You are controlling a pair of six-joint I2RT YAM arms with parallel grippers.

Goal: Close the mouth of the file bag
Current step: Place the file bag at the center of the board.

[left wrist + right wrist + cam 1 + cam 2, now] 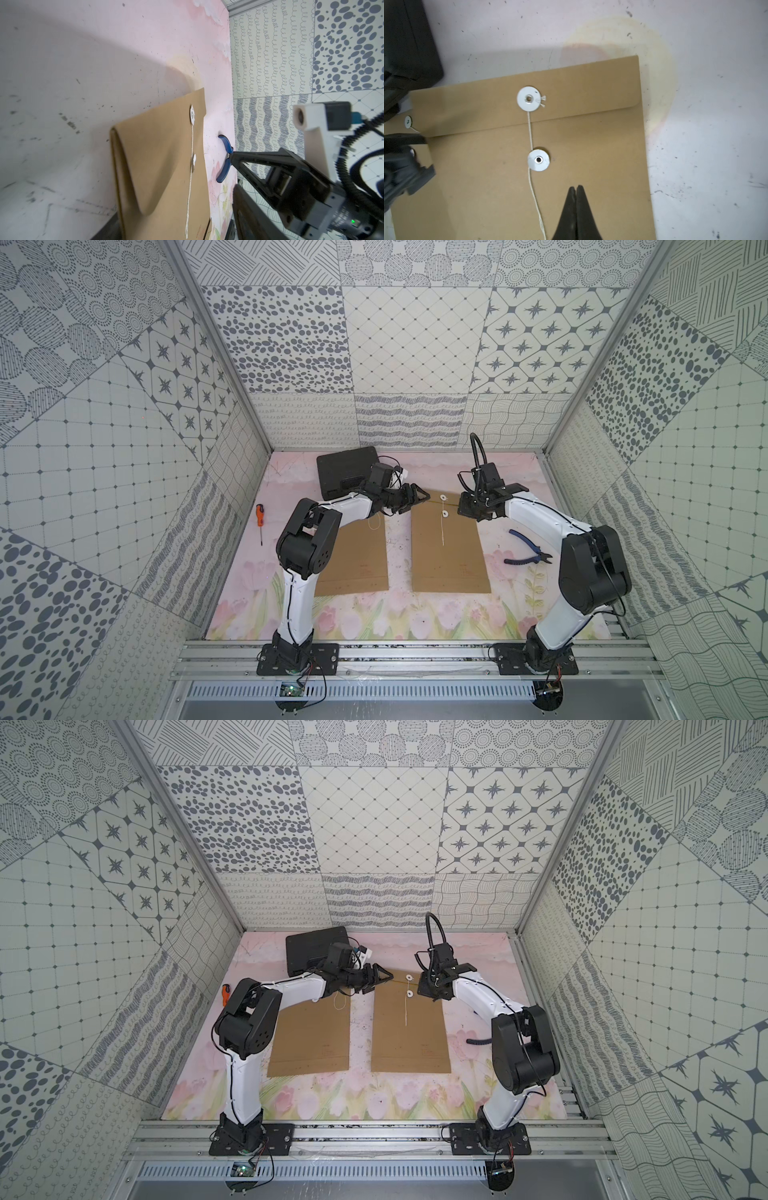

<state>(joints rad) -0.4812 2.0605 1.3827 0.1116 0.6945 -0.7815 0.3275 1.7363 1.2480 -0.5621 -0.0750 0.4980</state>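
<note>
File bag (581, 135): brown paper, flat on the table (374, 614), right of centre, mouth end toward the back wall, between the two grippers.
Right gripper (576, 190): jaws pressed together with nothing seen between them. Tips sit over the bag's body below the lower button, just beside the string and not on it.
Left gripper (417, 502): jaws apart, moderately wide, holding nothing. It is at the bag's back left corner, by the flap's end. Contact with the paper cannot be told.
Flap (571, 91): folded down over the mouth. In the left wrist view it bows up a little off the body.
Upper button (528, 98): white disc on the flap, with the string's frayed end beside it.
Lower button (538, 160): white disc on the body, directly below the upper one.
String (534, 191): white, runs from the upper button, passes the lower button's edge, then lies loose down the body.
Second file bag (353, 556): same brown kind, flat beside the first with a strip of bare table between them. Its back end is under the left arm, and it has a loose white cord (374, 524) of its own.
Pliers (536, 553): blue handles, on the table to the right of the bag, near the right arm.
Screwdriver (259, 516): orange handle, well off to the left.
Black case (345, 472): at the back left, behind the left gripper.
Count: grippers two, file bags two, buttons on the near bag two, pliers one, screwdriver one, black case one.
</note>
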